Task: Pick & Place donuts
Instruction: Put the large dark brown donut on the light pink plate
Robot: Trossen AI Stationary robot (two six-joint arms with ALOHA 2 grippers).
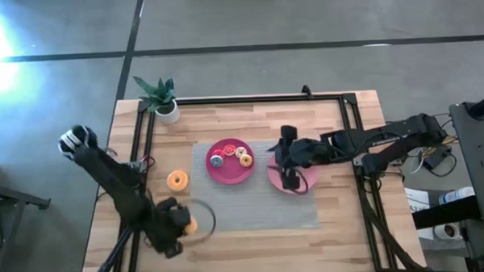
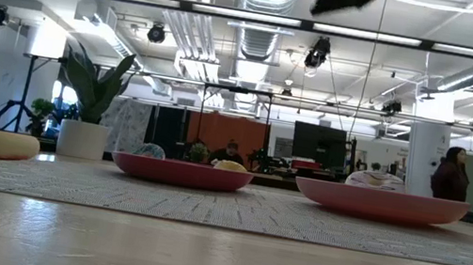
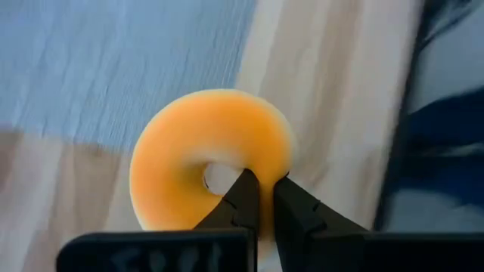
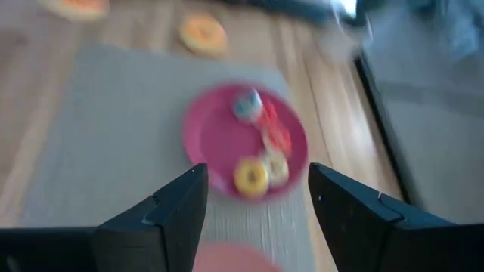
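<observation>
Surface: pale wood planks, showing a smooth matt finish. Mat: grey woven cloth, looking finely textured. Donut in left claw: orange, appearing matt and smooth. Plates: pink, looking slightly glossy.

This is a large open workspace, part office and part robotics lab. Beyond the far edge of the wooden counter, exposed silver ducts and rows of strip lights run across an unfinished ceiling. Dark monitors stand at desks in the distance, and people stand at far right. A potted plant sits at the counter's far left. From above, polished grey concrete floor surrounds the counter.
</observation>
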